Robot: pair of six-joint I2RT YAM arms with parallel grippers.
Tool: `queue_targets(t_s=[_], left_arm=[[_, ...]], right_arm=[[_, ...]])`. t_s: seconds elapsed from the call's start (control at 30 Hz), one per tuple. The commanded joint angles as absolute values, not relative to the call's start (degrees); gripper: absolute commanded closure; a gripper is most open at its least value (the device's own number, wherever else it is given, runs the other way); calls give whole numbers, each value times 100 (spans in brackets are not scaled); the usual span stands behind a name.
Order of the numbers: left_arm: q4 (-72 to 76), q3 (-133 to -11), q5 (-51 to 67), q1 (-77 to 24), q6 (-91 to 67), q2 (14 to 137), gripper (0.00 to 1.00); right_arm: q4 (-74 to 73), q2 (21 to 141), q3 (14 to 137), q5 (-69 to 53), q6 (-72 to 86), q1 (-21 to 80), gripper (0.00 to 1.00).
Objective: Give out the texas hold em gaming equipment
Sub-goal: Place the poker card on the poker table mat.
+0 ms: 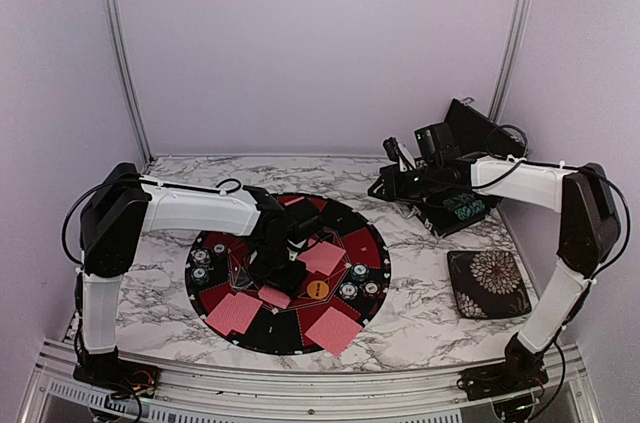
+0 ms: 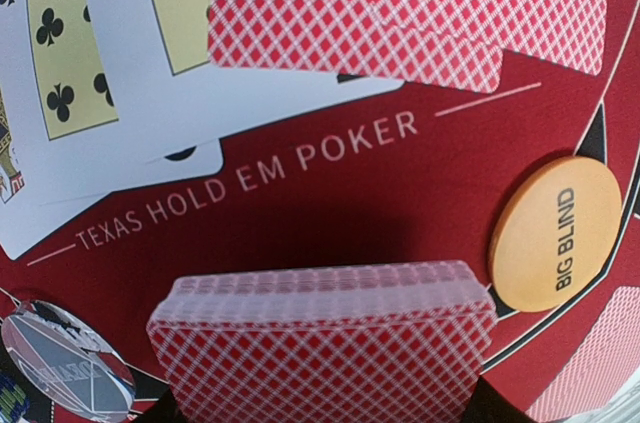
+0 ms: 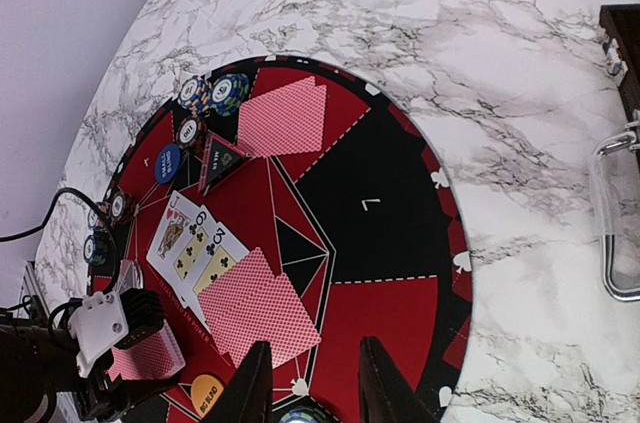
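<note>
Two grippers are working: the left gripper (image 3: 135, 368) is clamping the deck (image 2: 325, 338) low-centre for dealing, the right gripper (image 3: 310, 383) hovering partly open, empty.

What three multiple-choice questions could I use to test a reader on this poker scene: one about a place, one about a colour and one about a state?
1. Where is the flowered tray?
A) in a gripper
B) on the marble table, right of the round mat
C) on top of the cards

2. What colour is the BIG BLIND disc?
A) blue
B) orange
C) pink

3. What is the state of the left gripper?
A) jaws wide and empty
B) jaws shut on nothing
C) jaws closed on the deck of cards

Answers:
1 B, since the top view shows the tray lying on the marble beside the mat.
2 B, since the left wrist view shows the disc is orange.
3 C, since the deck sits between the jaws in the left wrist view.
</note>
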State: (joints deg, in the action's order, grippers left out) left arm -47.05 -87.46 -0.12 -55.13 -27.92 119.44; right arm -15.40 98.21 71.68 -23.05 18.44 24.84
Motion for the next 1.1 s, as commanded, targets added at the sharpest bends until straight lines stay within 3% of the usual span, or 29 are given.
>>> queue_targets(t_s=[0.0, 1.07], left_arm=[[-4541, -8661, 69, -5571, -2796, 12165, 46], [-4543, -8894, 78, -5572, -2620, 12393, 41]], right_arm=[[-1420, 9677, 7165, -2355, 1859, 2429, 72], [-1431, 9660, 7167, -2373, 1864, 2430, 72]])
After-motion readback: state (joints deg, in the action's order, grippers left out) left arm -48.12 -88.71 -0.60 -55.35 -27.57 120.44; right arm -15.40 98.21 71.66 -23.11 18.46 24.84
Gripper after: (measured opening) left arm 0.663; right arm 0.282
